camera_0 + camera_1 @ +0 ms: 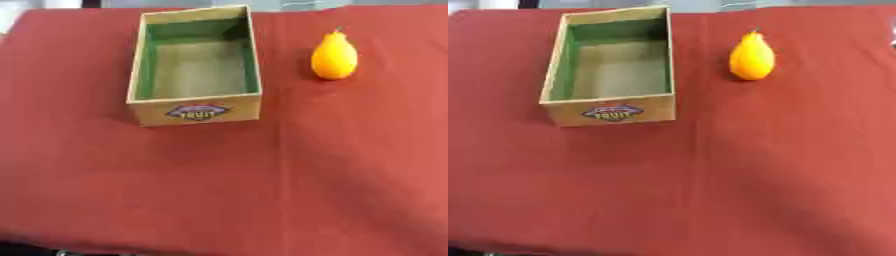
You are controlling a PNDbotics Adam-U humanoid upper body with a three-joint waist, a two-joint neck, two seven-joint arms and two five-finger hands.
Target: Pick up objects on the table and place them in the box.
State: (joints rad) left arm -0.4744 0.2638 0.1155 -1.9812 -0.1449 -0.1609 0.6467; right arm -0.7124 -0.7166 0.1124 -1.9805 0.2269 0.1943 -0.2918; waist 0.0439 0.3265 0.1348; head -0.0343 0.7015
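Left eye view, left to right: empty open box (194, 107) on red cloth (262, 190), orange pear-shaped fruit (334, 56) well apart to its right; neither hand visible, grip unknown; the rounded fruit may roll if nudged.

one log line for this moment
box: empty | orange pear-shaped fruit: on red cloth, right of box | hands: not in view

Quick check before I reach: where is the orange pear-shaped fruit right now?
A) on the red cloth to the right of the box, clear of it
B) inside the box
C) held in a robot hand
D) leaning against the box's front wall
A: the orange fruit lies on the red cloth, right of the box with a gap between them; no robot hand shows.
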